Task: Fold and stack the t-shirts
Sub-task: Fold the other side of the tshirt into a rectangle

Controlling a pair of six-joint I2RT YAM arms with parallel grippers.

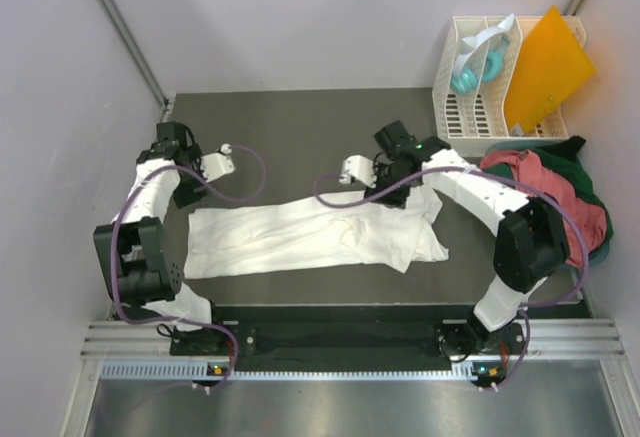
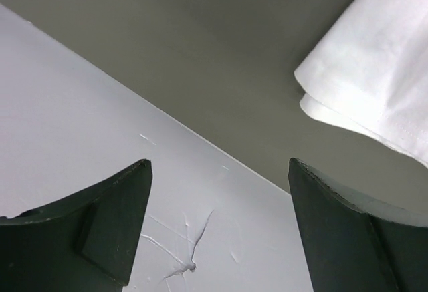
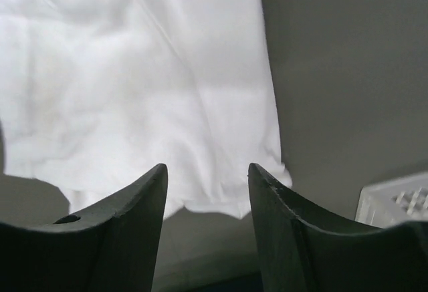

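A large white t-shirt (image 1: pixel 310 237) lies flat on the grey table (image 1: pixel 290 122), folded into a long band from left to right. My left gripper (image 1: pixel 220 157) hovers beyond the shirt's far left corner, open and empty. In the left wrist view the left gripper (image 2: pixel 219 165) faces the white side wall, with a corner of the white t-shirt (image 2: pixel 374 71) at upper right. My right gripper (image 1: pixel 351 170) hangs over the shirt's far edge near its right end. The right gripper (image 3: pixel 206 168) is open with nothing between its fingers, and the white t-shirt (image 3: pixel 134 85) lies below it. Salmon-red and dark green t-shirts (image 1: pixel 545 192) sit piled at the right.
A white slatted rack (image 1: pixel 470 107) stands at the back right, holding a stiff orange sheet (image 1: pixel 545 67) and a teal object (image 1: pixel 468 75). A corner of the rack (image 3: pixel 398 202) shows in the right wrist view. The white side wall (image 2: pixel 80 118) is close to the left gripper.
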